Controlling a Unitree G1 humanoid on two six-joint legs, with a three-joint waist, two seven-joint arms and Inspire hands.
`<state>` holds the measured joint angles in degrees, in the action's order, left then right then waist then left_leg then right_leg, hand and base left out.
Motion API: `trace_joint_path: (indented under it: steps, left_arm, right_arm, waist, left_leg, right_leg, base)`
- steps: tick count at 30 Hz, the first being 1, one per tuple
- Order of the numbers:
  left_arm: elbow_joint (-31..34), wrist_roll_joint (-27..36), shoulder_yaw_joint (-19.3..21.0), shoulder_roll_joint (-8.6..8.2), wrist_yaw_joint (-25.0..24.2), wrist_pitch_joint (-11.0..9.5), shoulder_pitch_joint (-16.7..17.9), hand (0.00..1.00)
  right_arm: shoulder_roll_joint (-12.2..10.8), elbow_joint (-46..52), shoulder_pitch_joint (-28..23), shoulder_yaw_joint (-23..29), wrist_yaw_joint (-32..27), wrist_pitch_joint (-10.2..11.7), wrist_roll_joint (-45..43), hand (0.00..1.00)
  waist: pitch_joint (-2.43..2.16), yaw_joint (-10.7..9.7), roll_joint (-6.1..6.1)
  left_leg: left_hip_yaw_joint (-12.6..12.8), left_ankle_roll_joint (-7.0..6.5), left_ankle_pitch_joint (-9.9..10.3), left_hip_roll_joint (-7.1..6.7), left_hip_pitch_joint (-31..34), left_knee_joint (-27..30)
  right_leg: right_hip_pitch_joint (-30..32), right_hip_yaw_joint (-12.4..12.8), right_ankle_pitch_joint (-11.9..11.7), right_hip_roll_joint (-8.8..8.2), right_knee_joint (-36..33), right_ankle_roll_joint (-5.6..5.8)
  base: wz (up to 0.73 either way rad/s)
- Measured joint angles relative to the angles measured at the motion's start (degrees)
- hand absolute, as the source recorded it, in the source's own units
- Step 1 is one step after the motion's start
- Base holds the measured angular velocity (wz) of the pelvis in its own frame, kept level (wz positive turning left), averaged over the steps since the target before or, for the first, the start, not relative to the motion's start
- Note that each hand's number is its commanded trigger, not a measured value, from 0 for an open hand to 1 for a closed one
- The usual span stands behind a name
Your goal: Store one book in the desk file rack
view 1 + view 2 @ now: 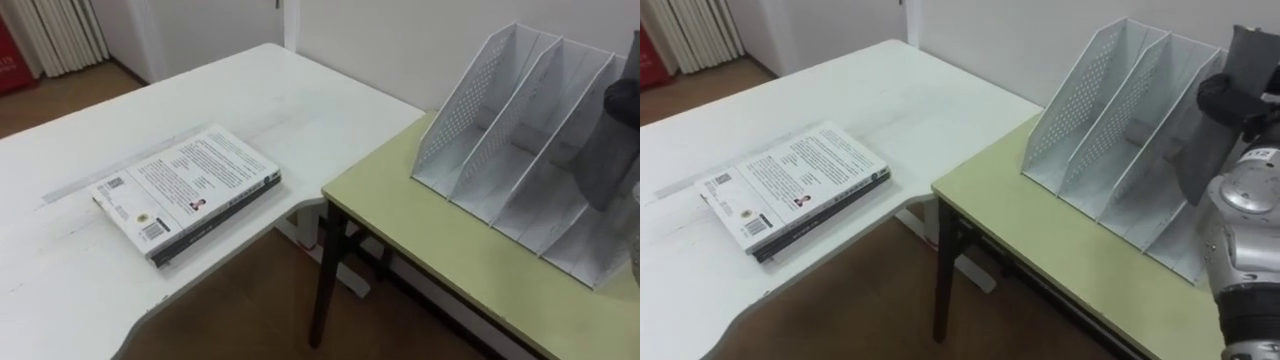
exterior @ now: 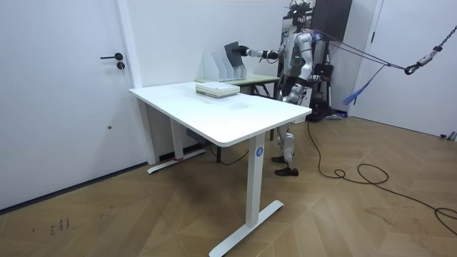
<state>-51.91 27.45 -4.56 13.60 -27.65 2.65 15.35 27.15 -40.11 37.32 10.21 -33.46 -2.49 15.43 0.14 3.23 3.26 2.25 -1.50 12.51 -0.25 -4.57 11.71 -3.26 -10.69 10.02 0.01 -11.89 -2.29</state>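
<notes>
- Well off to the left of my right hand, a small pile of books (image 1: 185, 190) lies flat near the edge of the white desk (image 1: 60, 270). They play no part in the step at hand.
- Nearer to the hand stands the green table (image 1: 420, 240). The file rack (image 1: 480, 120) sits on it, and its left compartments look empty.
- My right hand (image 1: 1230, 95) is curled round the top part of a dark grey book (image 1: 1203, 160). I hold the book upright, with its lower end hanging below my fingers and down among the rack's right-hand dividers.
- I judge the task to be late on: one book is picked and brought to the rack. What is left is to lower it until it rests on the floor of a slot, then let go and lift clear.
- The right eye view shows my grip on the book, and the left eye view catches a good part of it at its right edge.
- I cannot tell from either eye view which slot the book is in, or whether it touches bottom.
- The room view shows me standing at the green table with my arm stretched over the rack. My left hand (image 2: 293, 84) is low by my body, too small to read.
</notes>
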Motion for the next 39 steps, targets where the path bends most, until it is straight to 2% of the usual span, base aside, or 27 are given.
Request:
trace_joint_path:
  steps: [3,7,8,9,10,30,39]
  left_arm:
    - [0.0,0.0,0.3,-0.02,0.0,0.1,0.6,0.00]
    - [0.2,0.0,1.3,-0.32,0.0,1.3,0.7,0.00]
    - [0.2,0.0,1.4,-0.42,0.0,1.5,0.7,0.00]
    - [0.2,0.0,1.5,-0.43,0.1,1.7,0.7,0.00]
    - [0.2,0.1,1.5,-0.43,0.2,2.0,0.7,0.00]
    - [0.3,0.2,1.6,-0.49,2.4,3.2,0.7,0.00]
    - [0.2,0.8,1.2,-0.46,2.5,3.1,0.4,0.00]
  right_arm:
    - [0.2,-2.9,2.2,0.0,0.3,0.0,0.0,1.00]
    - [1.0,-4.4,3.2,0.1,0.8,-0.1,0.1,1.00]
    - [1.7,-4.5,3.2,0.1,0.8,-0.1,0.5,0.67]
    - [1.9,-4.6,3.2,0.1,0.7,-0.1,0.7,0.11]
    - [2.2,-5.0,3.2,0.1,0.7,-0.1,0.8,0.00]
    - [2.6,-7.6,3.3,0.1,0.6,-0.1,2.3,0.00]
    - [2.8,-7.6,4.3,0.0,-1.6,-0.1,2.7,0.00]
  waist:
    - [0.00,-0.1,-0.08]
    - [-0.13,-0.2,-0.29]
    - [-0.23,-0.1,-0.45]
    - [-0.24,-0.1,-0.48]
    - [-0.26,-0.2,-0.53]
    - [-0.26,-0.3,-0.57]
    - [-0.35,0.1,-0.74]
  left_leg:
    - [-0.2,-0.06,-0.1,-0.15,0.1,0.0]
    - [-1.0,-0.17,-0.2,-0.41,0.4,0.1]
    - [-1.0,-0.22,-0.2,-0.47,0.7,0.1]
    - [-1.0,-0.24,-0.3,-0.50,0.8,0.1]
    - [-1.2,-0.25,-0.3,-0.51,0.8,0.1]
    - [-1.4,-0.26,-0.3,-0.55,0.3,0.2]
    - [-1.3,-0.26,-0.3,-0.54,0.3,0.0]
  right_leg:
    - [0.1,-0.3,0.1,-0.15,0.0,0.08]
    - [0.3,-0.5,0.2,-0.27,0.1,0.29]
    - [0.3,-0.6,0.2,-0.34,0.1,0.33]
    - [0.3,-0.7,0.2,-0.37,0.1,0.34]
    - [0.3,-0.7,0.2,-0.39,0.1,0.34]
    - [0.1,-0.9,0.2,-0.49,0.1,0.35]
    - [0.1,-0.8,0.2,-0.44,0.1,0.36]
  base:
    - [0.07]
    - [0.07]
    - [0.07]
    - [0.06]
    - [0.04]
    - [0.00]
    - [0.00]
